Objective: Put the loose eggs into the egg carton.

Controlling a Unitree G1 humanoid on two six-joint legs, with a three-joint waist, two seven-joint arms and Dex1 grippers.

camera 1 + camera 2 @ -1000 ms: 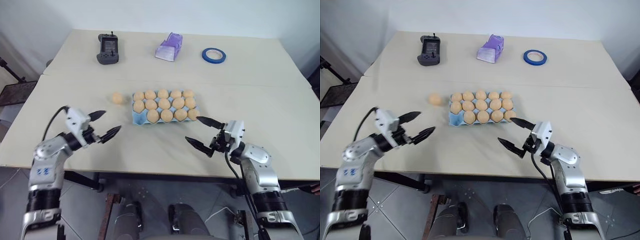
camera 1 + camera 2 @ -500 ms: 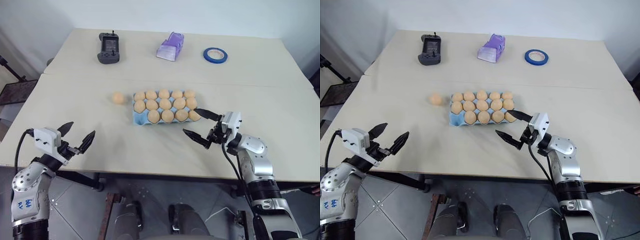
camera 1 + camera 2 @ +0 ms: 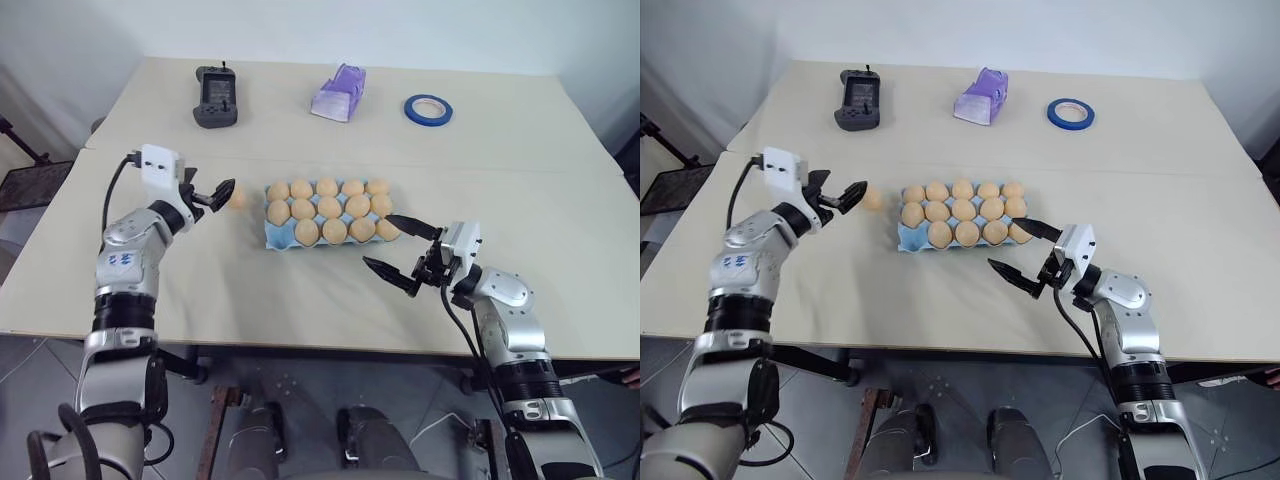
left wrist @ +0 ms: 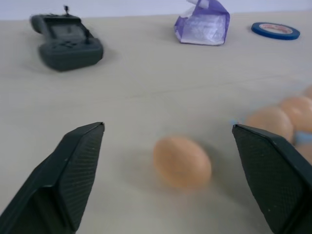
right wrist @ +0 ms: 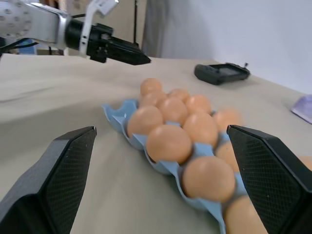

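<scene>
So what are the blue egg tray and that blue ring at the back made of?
The tray looks like moulded pulp or thin plastic, matte light blue; its scalloped cup edges show between the eggs, though the look leaves it open. The ring looks like a roll of blue tape, flat and thin-walled.

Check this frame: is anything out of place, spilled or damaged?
One tan-orange egg lies loose on the beige table, beside the light blue moulded egg carton, ahead of and below the open left gripper's fingers. Nothing looks spilled or broken.
</scene>
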